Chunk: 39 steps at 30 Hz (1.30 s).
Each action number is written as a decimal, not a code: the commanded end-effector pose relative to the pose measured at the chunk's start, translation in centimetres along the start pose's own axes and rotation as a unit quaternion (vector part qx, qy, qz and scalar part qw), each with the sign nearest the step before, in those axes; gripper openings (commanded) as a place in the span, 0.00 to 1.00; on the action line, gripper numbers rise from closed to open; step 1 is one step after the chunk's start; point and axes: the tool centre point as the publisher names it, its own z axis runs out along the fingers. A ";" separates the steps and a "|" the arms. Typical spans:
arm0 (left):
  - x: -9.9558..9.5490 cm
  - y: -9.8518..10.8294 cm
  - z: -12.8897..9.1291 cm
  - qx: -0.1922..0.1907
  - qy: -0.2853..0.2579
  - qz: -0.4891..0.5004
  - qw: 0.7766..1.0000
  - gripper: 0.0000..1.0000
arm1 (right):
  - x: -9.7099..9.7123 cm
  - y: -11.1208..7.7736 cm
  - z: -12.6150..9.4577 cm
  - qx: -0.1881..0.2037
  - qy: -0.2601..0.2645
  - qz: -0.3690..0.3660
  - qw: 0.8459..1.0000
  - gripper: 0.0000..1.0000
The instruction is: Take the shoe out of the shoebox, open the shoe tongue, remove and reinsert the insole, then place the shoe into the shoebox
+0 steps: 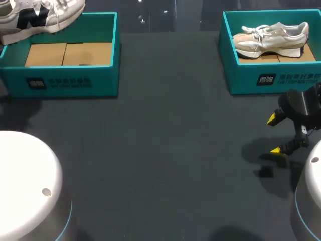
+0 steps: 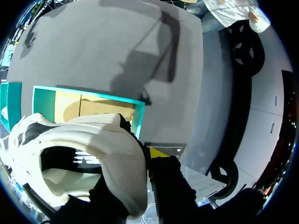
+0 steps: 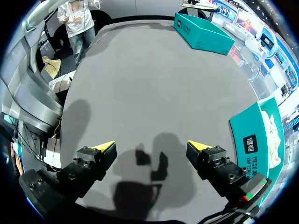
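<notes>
While L hand (image 2: pixel 148 163) is clamped on the shoe (image 1: pixel 35 17), held up over the L box (image 1: pixel 70 83) far corner, a 2nd shoe (image 1: pixel 271 37) lies in the R box (image 1: pixel 241 75); R hand (image 1: pixel 274 134) hangs over the worktop (image 1: pixel 165 150), fingers apart.

Not much can actually be read here. A small logo and a line of dark print are seen on the front wall of the left box (image 1: pixel 105 83), and the same on the right box (image 1: pixel 241 75), but the characters are mostly too small to be made out. The right box's logo is caught in the right wrist view too, with some of the print beside it readable. A big dark mark is seen on the side of the shoe (image 1: pixel 60 15) above the left box.
</notes>
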 end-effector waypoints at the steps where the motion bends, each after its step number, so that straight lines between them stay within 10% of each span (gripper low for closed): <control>1: -0.3 1.2 1.3 -0.011 0.024 0.040 0.999 0.00 | 0.2 0.0 0.0 0.001 -0.002 0.000 1.000 1.00; 19: -1.1 1.6 3.0 -0.024 0.022 0.116 0.993 0.00 | 0.2 0.0 0.0 0.001 -0.002 0.000 1.000 1.00; 39: -4.4 1.5 10.1 0.012 0.081 0.145 0.986 0.00 | 0.2 0.0 0.0 0.001 -0.002 0.000 1.000 1.00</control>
